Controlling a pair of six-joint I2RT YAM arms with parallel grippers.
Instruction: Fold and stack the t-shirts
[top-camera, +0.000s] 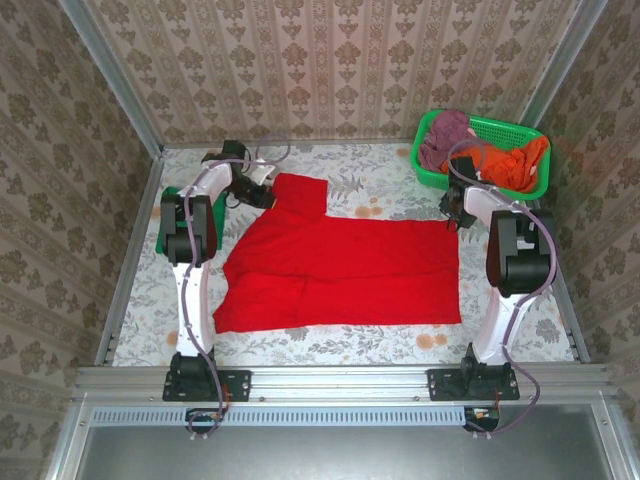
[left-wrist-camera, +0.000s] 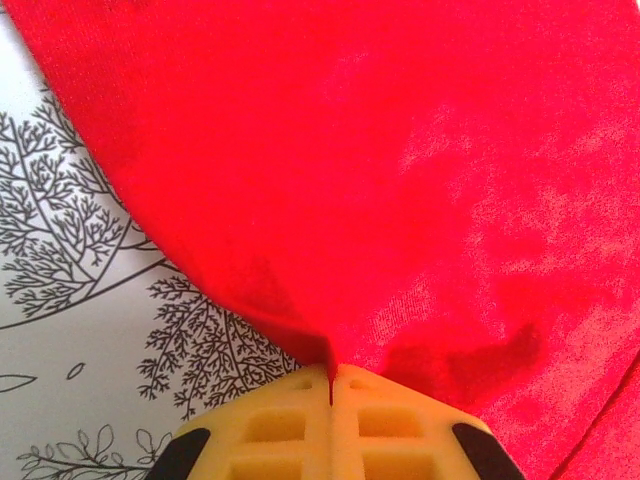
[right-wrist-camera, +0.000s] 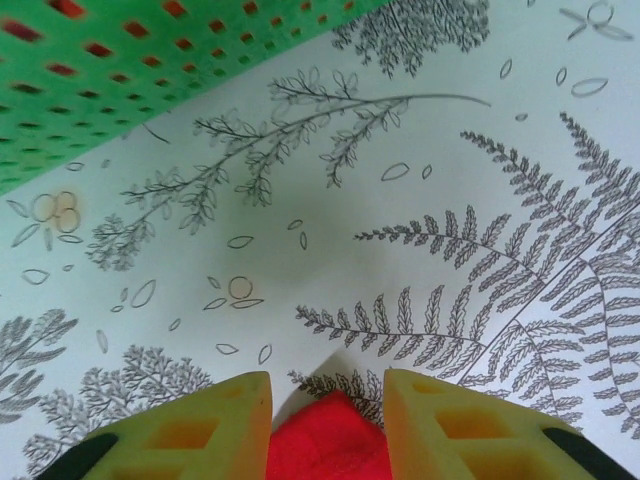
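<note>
Red shirt (top-camera: 340, 270) lies flat mid-bench (top-camera: 330, 345). At its far-left corner the left claw (left-wrist-camera: 332, 375) is pinched closed on cloth. At the far-right corner the right claw (right-wrist-camera: 328, 385) straddles the edge, jaws apart, gripping nothing. Likely the first fold: right should close, then both carry that edge nearward.

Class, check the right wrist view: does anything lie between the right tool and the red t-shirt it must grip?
Nothing visible does. An edge of the red t-shirt lies between the fingers of the open right tool, on the tablecloth; the green basket stands apart.
</note>
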